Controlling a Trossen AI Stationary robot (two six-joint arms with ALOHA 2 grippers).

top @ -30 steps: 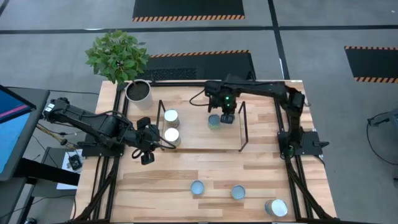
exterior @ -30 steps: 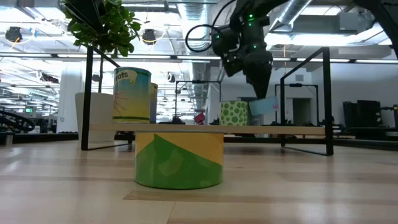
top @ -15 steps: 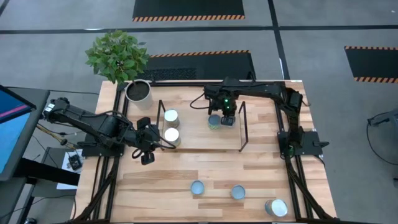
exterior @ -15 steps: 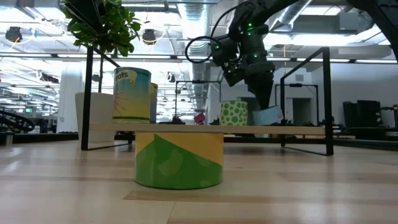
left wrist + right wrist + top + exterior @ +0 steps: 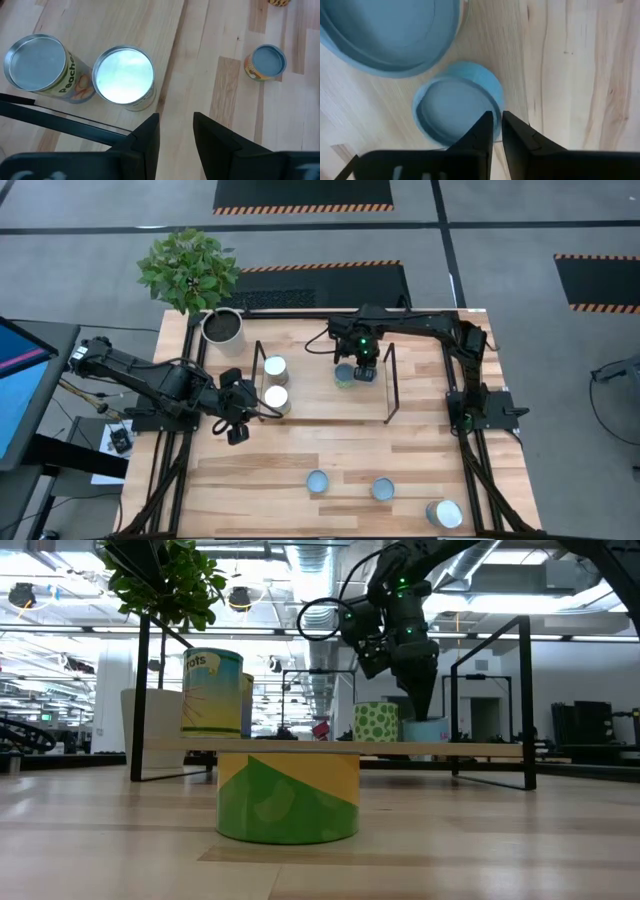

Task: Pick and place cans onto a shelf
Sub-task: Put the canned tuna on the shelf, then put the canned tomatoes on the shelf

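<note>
1. shelf [image 5: 320, 402] carries two silver-topped cans [image 5: 275, 370] at its left end, plus blue-topped cans at right.
2. three cans [image 5: 317, 482] wait on the bench [image 5: 280, 470] front.
3. right claw [image 5: 365, 370] points down over small blue can [image 5: 457, 107], spread unclear.
4. left claw [image 5: 235, 430] hovers spread, empty, beside the shelf.

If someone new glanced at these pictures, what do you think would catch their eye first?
Probably the right gripper, lit by a small green light, reaching down over the shelf onto a pale blue-topped can beside a green-spotted can. Next, the green and yellow can filling the foreground of the low view. The leafy potted plant at the table's far left corner also stands out, with the left gripper waiting near two shiny-topped cans.
</note>
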